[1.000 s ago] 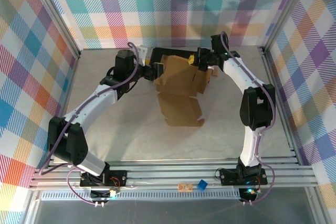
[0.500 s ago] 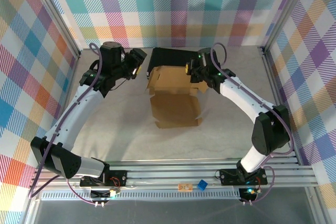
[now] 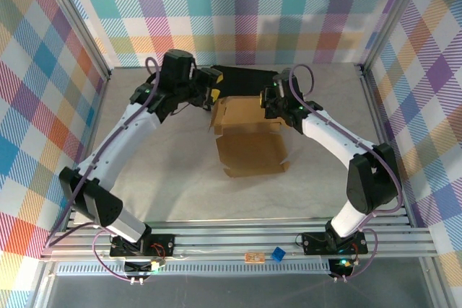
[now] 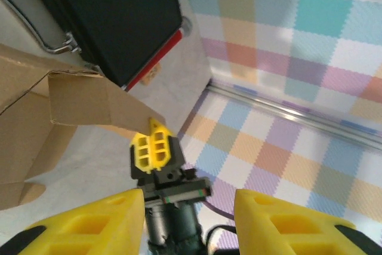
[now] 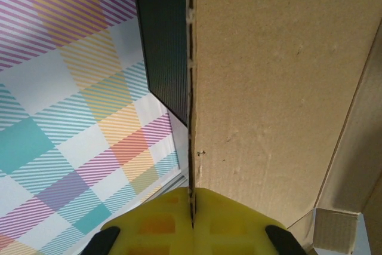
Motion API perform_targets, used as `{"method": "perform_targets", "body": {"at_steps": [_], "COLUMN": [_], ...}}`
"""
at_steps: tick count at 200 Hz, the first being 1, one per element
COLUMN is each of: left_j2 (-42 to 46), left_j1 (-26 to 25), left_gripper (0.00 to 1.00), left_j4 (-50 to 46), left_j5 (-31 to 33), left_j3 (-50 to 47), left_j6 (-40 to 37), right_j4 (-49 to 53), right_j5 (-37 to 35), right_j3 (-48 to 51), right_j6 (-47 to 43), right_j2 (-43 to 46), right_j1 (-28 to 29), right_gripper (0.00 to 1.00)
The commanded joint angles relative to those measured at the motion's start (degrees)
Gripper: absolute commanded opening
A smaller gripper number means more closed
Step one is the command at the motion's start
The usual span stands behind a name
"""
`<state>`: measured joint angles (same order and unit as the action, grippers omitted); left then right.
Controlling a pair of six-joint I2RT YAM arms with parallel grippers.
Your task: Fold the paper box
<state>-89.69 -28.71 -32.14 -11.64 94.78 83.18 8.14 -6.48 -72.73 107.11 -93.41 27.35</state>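
Observation:
The brown cardboard paper box [image 3: 251,141] lies partly folded at the middle of the table, its back panel raised. My right gripper [image 3: 268,100] is shut on the top right edge of that panel; in the right wrist view the yellow fingers [image 5: 233,222] pinch the cardboard's edge [image 5: 274,88]. My left gripper [image 3: 214,93] hovers open just off the box's back left corner, touching nothing. From the left wrist camera, its wide-apart fingers [image 4: 280,219] frame the right gripper [image 4: 154,149], which clamps a cardboard flap [image 4: 101,107].
A black hard case [image 3: 242,76] with a metal handle [image 4: 36,19] lies right behind the box against the back wall. Plaid walls and aluminium rails [image 3: 382,128] enclose the table. Bare table surface [image 3: 166,178] stretches in front of the box.
My left arm rose a little and turned its wrist near the box's back left corner. The right gripper kept its hold, and the box shifted slightly right and nearer.

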Motion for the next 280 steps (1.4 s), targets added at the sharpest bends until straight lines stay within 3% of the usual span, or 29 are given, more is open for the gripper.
{"method": "perform_targets", "body": {"at_steps": [1,191,218,255,280], "left_j2": [-2.92,-13.22,-13.23,-13.50,-12.92], "left_j1": [-1.24,-2.67,-2.67,-2.67,-2.42], "left_gripper": [0.43,0.47,0.35,0.00,0.00], "left_j4": [-4.26,-0.07,-0.12,-0.29,0.19], "left_j5": [-0.08,-3.92,-3.33,-2.76,-2.09], "left_j3": [3.67,4.10,3.92,3.59,2.59], "left_j6": [-0.31,-6.60,-6.88,-7.05,-7.11], "right_j4": [-1.54,2.67,3.10,3.15,4.04], "right_j5": [-0.73,1.36,1.38,1.55,1.65], "right_j3": [0.50,-1.90,-1.93,-1.95,-2.03], "right_j6": [-0.77,-2.34,-2.40,-2.61,-3.60], "right_j2": [2.61,3.42,3.58,3.61,3.84], "right_j1": [0.16,0.17,0.16,0.18,0.17], "right_gripper": [0.00,0.00,0.00,0.00,0.00]}}
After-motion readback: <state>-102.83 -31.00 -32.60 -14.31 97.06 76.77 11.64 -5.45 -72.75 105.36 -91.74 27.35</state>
